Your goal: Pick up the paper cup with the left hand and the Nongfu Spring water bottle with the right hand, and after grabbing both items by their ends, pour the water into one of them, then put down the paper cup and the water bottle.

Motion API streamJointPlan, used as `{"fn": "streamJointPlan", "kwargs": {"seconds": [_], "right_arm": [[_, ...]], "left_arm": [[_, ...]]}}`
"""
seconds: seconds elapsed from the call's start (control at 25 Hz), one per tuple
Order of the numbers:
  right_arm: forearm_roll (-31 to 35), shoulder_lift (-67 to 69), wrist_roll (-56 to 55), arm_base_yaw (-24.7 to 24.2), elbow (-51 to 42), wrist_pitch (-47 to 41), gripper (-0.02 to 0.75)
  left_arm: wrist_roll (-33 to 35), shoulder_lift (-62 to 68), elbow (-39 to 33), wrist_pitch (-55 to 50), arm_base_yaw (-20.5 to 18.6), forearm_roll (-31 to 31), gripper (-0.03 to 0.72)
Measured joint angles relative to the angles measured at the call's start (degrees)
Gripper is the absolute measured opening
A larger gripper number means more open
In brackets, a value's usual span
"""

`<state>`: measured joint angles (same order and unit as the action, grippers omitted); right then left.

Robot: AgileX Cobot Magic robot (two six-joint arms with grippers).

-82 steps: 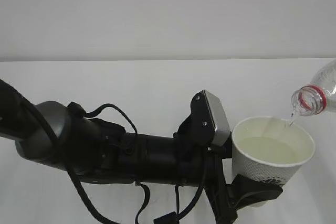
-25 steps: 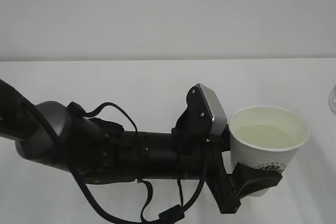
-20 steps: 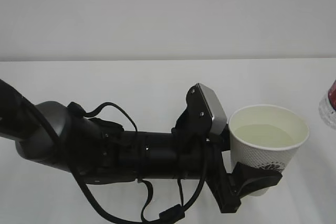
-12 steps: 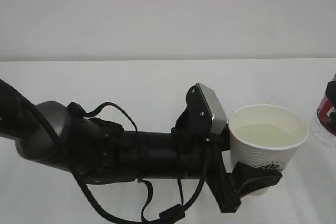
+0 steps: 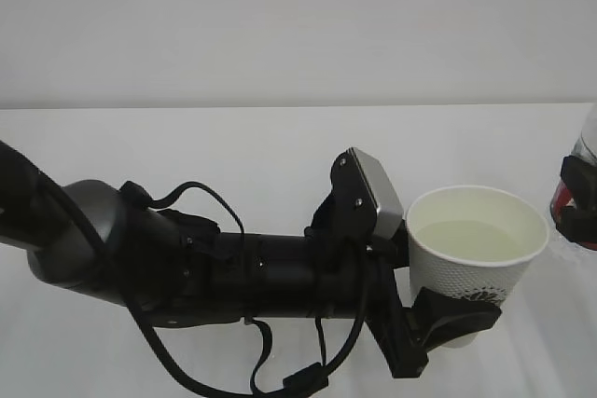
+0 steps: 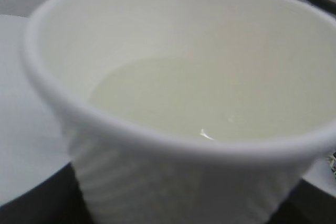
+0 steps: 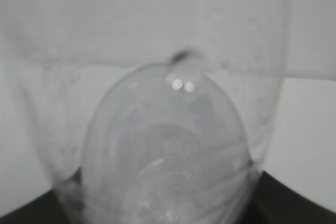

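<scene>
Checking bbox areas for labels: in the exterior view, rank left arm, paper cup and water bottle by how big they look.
1. Left arm: largest, spans most of the frame.
2. Paper cup: clearly smaller.
3. Water bottle: smallest, but cut off by the right edge, so only a sliver shows; true size unsure.

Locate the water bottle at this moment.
The Nongfu Spring water bottle sits at the far right edge of the exterior view, gripped by the right hand, just right of the paper cup.
</scene>
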<state>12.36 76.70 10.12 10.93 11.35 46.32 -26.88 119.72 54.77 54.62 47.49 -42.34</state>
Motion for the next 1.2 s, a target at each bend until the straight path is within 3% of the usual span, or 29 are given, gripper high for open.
{"fn": "streamJointPlan", "kwargs": {"seconds": [0.48,1.2], "right_arm": [[-0.34,15.08,-6.70,0.00,0.57,15.81,0.377],[-0.36,24.16,-7.81,0.00,9.02,17.09,0.407]], "left_arm": [[0.00,0.00,0.00,0.00,0.00,0.05,0.528],[0.00,0.00,0.00,0.00,0.00,0.05,0.528]]}}
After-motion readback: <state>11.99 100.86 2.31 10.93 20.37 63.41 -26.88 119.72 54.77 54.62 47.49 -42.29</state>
